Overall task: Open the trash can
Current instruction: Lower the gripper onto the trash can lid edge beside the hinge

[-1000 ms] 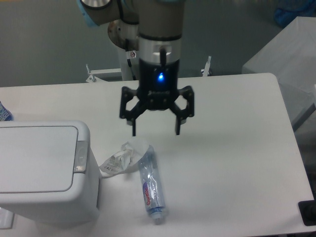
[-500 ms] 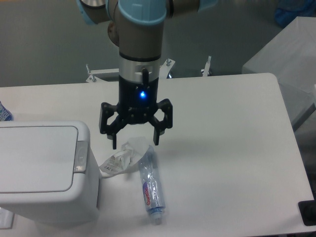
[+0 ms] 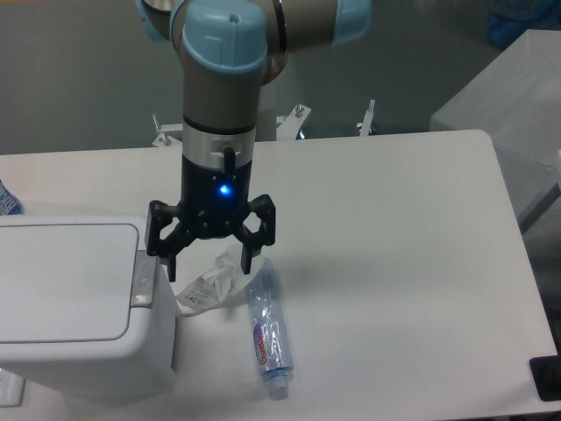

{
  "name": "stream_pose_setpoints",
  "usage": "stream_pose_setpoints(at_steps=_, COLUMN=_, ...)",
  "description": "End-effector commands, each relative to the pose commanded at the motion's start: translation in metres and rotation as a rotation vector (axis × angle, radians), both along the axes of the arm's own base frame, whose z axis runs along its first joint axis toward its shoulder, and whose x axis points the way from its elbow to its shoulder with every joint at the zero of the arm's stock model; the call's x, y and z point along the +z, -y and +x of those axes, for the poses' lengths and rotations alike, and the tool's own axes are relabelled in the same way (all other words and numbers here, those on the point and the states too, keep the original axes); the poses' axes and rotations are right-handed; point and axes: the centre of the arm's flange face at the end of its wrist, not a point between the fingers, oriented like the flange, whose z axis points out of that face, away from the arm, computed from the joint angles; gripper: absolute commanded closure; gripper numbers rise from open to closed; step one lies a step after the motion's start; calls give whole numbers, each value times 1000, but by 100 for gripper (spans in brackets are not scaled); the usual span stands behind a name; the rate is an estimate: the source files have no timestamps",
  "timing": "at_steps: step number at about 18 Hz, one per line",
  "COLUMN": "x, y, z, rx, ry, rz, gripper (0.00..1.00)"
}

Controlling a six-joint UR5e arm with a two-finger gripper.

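The trash can (image 3: 74,307) is a large white bin at the lower left, its flat lid shut. A small grey push-button strip (image 3: 143,281) sits on its right edge. My gripper (image 3: 208,267) hangs open and empty just right of the can's top right corner, its left fingertip (image 3: 171,270) close beside the button strip. A clear plastic bottle (image 3: 266,331) lies on the table below and right of the gripper.
A crumpled clear wrapper (image 3: 210,281) lies between the can and the bottle, under the gripper. A grey box (image 3: 508,114) stands off the table's right side. A dark object (image 3: 545,379) sits at the lower right table corner.
The gripper has moved left and down, from above the table's middle to right beside the can's button strip. It has stayed open. Can, bottle and wrapper have not moved.
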Motion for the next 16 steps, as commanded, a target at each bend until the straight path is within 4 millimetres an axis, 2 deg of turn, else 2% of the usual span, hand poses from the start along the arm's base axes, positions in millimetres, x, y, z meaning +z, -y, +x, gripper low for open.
stream_pose_setpoints(at_steps=16, x=-10, y=-9, z=13, rx=13, ry=34, rz=-10, gripper=0)
